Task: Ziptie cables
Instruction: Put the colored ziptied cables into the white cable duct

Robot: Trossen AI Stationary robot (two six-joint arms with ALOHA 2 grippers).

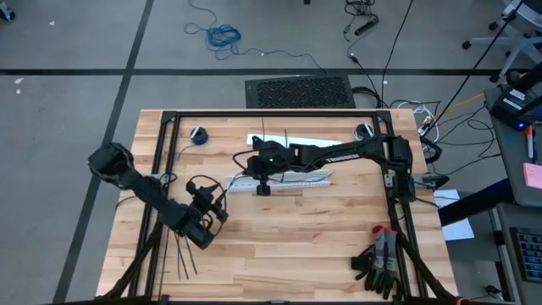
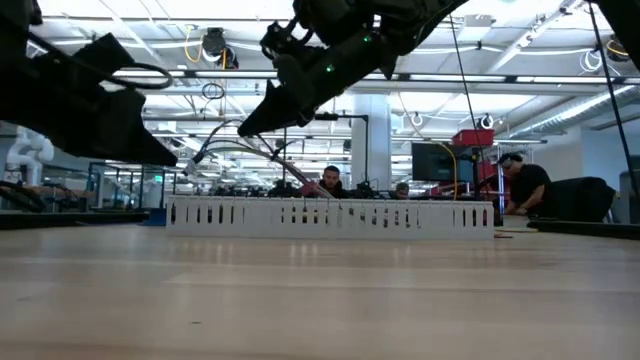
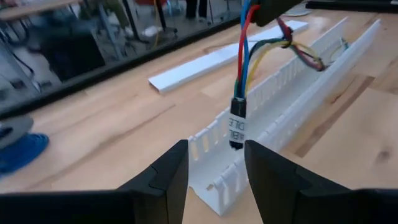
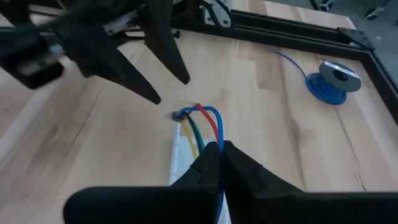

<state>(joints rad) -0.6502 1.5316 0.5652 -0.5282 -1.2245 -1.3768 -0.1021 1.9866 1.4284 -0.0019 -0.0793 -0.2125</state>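
The cables are red, blue, green and yellow wires ending in a dark labelled tip. That tip hangs over the left end of the white slotted duct, and the rest of the wires runs into the duct's channel. My right gripper is shut on them above the duct. My left gripper is open, a little to the near left of the tip, touching nothing. The zipties lie flat on the table near its near left corner. My right gripper pinches the wires between its two fingers, a short way back from the dark tip, slanting down from above. The wires loop out past the fingertips and the tip hangs below them over the duct's end. I cannot tell whether it touches the duct.
A flat white duct cover lies beyond the duct. A blue spool sits near the far left corner, and red-handled tools with black gloves near the right corner. A black frame borders the table.
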